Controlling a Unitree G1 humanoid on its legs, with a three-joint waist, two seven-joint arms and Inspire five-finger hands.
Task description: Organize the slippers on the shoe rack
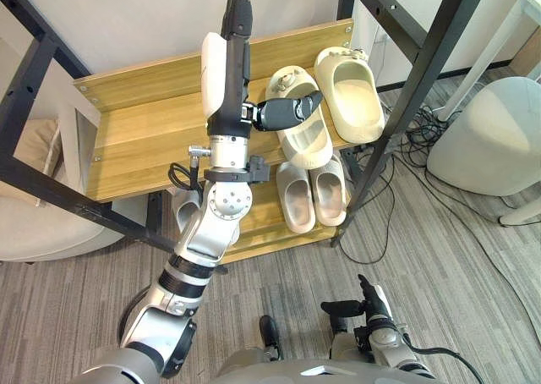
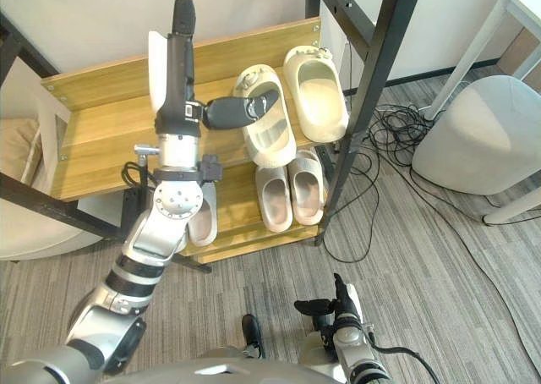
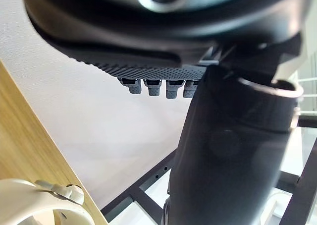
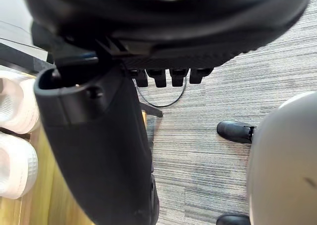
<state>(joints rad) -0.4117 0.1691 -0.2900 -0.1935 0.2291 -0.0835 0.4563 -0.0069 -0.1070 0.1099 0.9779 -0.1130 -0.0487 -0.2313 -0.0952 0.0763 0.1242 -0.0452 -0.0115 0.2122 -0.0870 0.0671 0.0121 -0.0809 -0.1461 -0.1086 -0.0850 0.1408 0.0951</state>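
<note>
Left arm comes up from the lower left of the frame to the centre. The dark left hand (image 1: 284, 112) reaches up the frame over the top shelf of the shoe rack (image 1: 144, 117), which has wooden shelves in a black metal frame. Its fingers (image 1: 309, 105) look roughly straight and are not wrapped round anything. Only the thumb lies across the upper end of a cream slipper (image 1: 306, 143); cannot tell if it touches it or sits just above it. In the left wrist view the fingers show as a short row under the palm with nothing between them and the thumb, so the hand is open and empty. That slipper's edge sits in the lower left corner of the wrist view, against the wood. A 2nd cream slipper (image 1: 351, 92) is just to the right of the 1st, upper centre-right of the frame. Both are sole down on the top shelf, near its right end. On the lower shelf, at frame centre, 2 smaller beige slippers (image 1: 295, 196) (image 1: 329, 189) lie side by side and close together. 2 more pale slippers lie on the same shelf further left, partly behind the arm. The right hand (image 1: 372, 309) is low at the bottom centre-right, fingers relaxed and open, holding nothing, over the grey striped carpet (image 1: 473, 282). A grey pouf (image 1: 486, 139) is at the right edge and a beige cushion (image 1: 34, 206) at the left edge. A tangle of cables (image 1: 410, 147) lies on the floor between the rack and the pouf.
</note>
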